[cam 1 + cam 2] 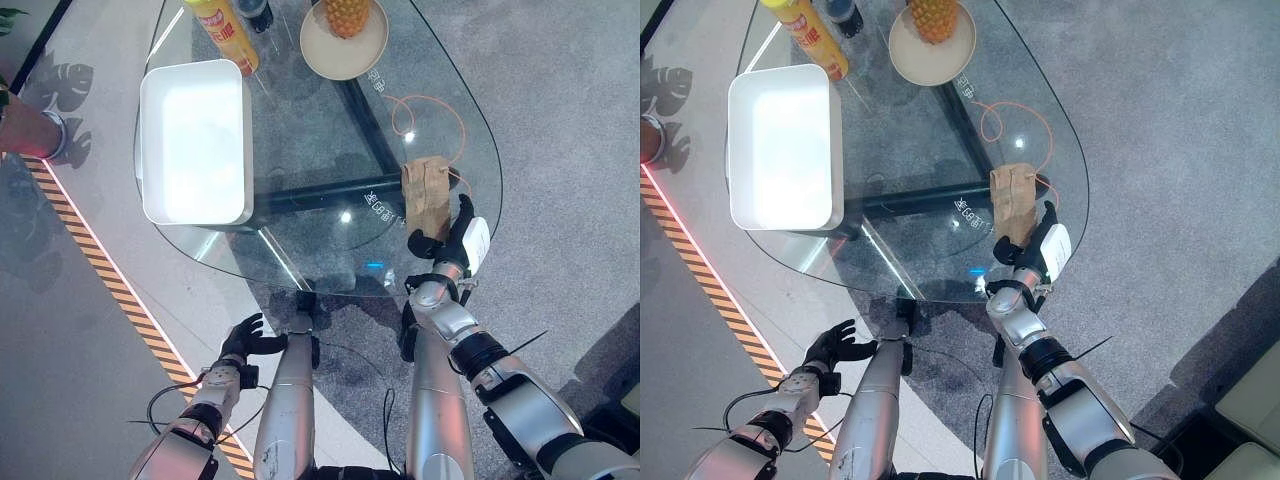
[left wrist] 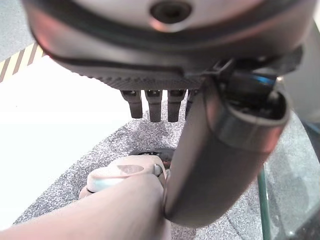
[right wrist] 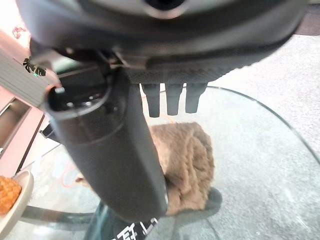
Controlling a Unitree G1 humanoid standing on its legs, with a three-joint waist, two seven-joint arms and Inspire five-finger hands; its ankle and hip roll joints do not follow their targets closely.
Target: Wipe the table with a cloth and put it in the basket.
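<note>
Left eye view: a crumpled brown cloth (image 1: 427,194) lies on the round glass table (image 1: 300,240), the right hand (image 1: 452,240) just beside it, fingers straight. White rectangular basket (image 1: 196,140) stands apart, nothing inside. Left hand (image 1: 244,337) hangs relaxed, holding nothing.

A crumpled brown cloth (image 1: 427,193) lies near the glass tabletop's (image 1: 330,160) right edge; a white rectangular basket (image 1: 195,140) sits at its left.

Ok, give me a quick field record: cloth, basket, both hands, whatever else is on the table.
cloth: crumpled brown cloth on the round glass table, near its right edge
right hand: at the cloth's near end, fingers straight above it in the right wrist view
left hand: open, below the table's near edge
basket: white rectangular basket, at table's left
other items: pineapple on tan plate, yellow bottle
</note>
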